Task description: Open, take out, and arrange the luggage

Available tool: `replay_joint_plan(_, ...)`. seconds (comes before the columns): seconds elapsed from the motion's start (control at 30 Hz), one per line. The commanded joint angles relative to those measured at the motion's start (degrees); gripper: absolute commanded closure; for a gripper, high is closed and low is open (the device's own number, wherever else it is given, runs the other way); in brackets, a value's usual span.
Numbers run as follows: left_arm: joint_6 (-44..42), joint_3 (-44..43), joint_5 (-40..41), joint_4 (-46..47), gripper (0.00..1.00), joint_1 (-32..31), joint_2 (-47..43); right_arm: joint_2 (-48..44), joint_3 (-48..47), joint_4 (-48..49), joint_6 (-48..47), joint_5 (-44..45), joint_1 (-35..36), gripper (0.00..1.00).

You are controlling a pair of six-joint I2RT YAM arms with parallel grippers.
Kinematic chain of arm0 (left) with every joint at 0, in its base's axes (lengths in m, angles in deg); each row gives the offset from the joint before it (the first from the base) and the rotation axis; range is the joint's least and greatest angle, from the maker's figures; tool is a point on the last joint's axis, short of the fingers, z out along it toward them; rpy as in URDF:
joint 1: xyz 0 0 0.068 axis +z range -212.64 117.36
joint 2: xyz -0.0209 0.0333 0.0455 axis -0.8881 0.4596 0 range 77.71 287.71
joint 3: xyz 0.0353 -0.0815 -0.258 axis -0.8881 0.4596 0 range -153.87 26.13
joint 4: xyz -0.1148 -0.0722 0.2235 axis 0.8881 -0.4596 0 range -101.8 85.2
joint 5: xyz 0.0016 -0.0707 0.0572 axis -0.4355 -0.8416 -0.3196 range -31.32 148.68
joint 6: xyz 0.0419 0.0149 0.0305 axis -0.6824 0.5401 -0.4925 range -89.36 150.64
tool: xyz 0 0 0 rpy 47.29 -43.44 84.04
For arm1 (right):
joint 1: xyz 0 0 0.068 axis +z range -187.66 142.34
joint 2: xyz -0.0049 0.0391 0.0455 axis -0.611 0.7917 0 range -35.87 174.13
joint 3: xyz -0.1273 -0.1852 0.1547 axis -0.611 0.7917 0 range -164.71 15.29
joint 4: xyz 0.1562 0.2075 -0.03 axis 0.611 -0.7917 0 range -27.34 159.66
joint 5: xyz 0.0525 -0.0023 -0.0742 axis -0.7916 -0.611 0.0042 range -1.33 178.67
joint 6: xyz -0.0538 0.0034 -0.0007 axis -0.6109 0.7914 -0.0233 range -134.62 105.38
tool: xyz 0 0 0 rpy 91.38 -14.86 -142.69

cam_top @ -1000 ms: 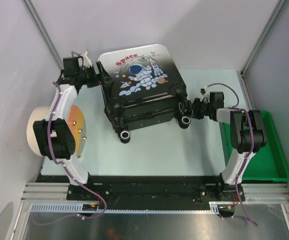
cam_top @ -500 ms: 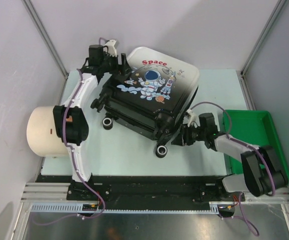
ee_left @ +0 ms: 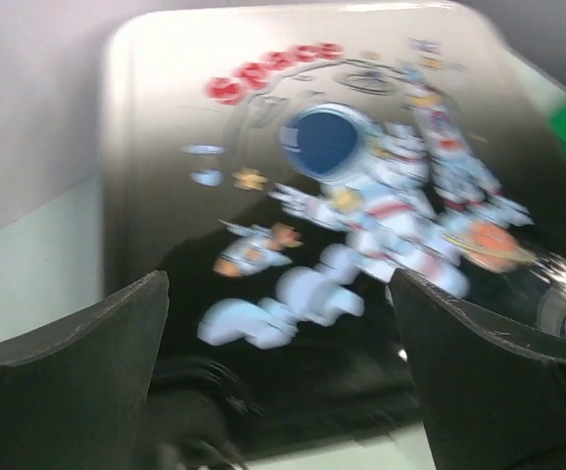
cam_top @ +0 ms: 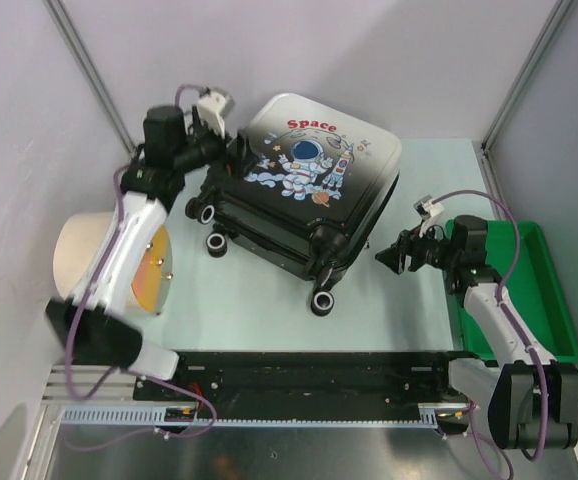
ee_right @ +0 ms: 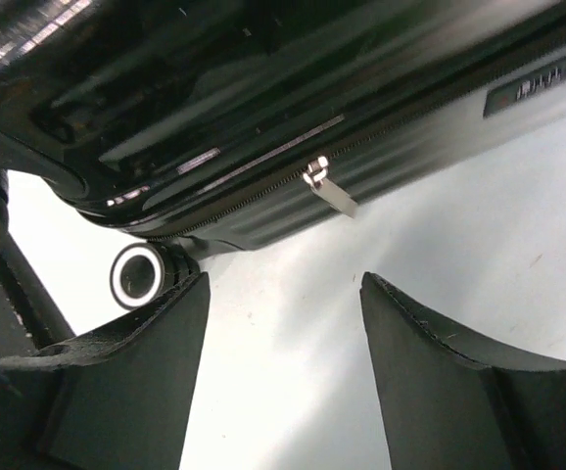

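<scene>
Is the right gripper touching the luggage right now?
Apart. In the right wrist view, the right gripper has open jaws, and a strip of bare table separates its fingertips from the luggage. The top view shows the same gap.

Motion blur over the luggage (ee_left: pixel 342 245)

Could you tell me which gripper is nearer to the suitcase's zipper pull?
Right. The right gripper faces the zipper pull, apart from it; the left gripper is at the far-left side of the luggage.
</scene>
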Motion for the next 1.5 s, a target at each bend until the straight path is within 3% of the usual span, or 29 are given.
replay_joint_plan(0.0,-7.17,16.15,0.39,-2.84,0.00,-10.71,-17.15,2.44,-5.30,0.63,-6.94,-2.16,2.26,0.33)
replay_joint_plan(0.13,-3.40,22.85,0.57,-7.39,0.00,-12.69,-22.62,4.21,-6.27,2.21,-6.68,1.17,10.61,0.36)
replay_joint_plan(0.33,-4.01,25.50,4.00,-12.95,0.02,-12.16,-19.12,9.73,-6.27,12.48,-4.05,7.06,22.92,0.37)
replay_joint_plan(0.43,-4.54,22.43,7.33,-13.03,0.03,-11.81,-12.99,14.12,-8.28,17.14,-2.46,10.49,28.37,0.37)
replay_joint_plan(0.6,-2.70,5.75,5.86,-14.70,0.00,-5.66,-1.81,21.43,-16.18,22.86,-1.05,15.15,33.65,0.37)
replay_joint_plan(0.67,-2.96,-0.74,5.06,-16.54,0.00,-3.99,0.31,22.05,-17.87,22.87,-0.79,15.86,33.66,0.37)
replay_joint_plan(0.77,-7.08,-3.77,6.37,-19.10,0.00,-3.98,-2.30,18.04,-19.63,17.35,-2.01,16.99,33.31,0.34)
replay_joint_plan(0.93,-7.63,2.54,3.22,-19.19,0.00,-3.98,-12.32,8.09,-19.46,3.55,-3.77,18.58,29.10,0.09)
replay_joint_plan(1.0,-6.22,7.11,0.84,-18.49,0.00,-3.98,-16.71,5.98,-19.28,-2.17,-5.61,16.75,26.55,0.08)
replay_joint_plan(1.13,-6.56,11.25,-2.76,-18.75,0.00,-4.42,-19.80,8.59,-18.22,-4.90,-5.80,2.36,15.83,0.07)
replay_joint_plan(1.17,-7.00,13.17,-2.51,-18.66,0.00,-5.81,-20.33,9.82,-18.22,-5.17,-6.41,2.76,14.07,0.07)
replay_joint_plan(1.23,-7.00,14.50,2.84,-18.57,0.00,-8.19,-21.38,12.98,-18.22,-5.43,-7.20,9.65,14.05,0.11)
replay_joint_plan(1.33,-5.08,16.88,4.35,-18.31,0.00,-10.22,-22.18,14.06,-17.44,-4.56,-5.54,22.07,17.03,0.17)
replay_joint_plan(1.47,-1.92,20.65,5.14,-17.34,0.01,-10.22,-22.88,9.93,-11.38,4.81,-5.00,30.87,23.27,0.18)
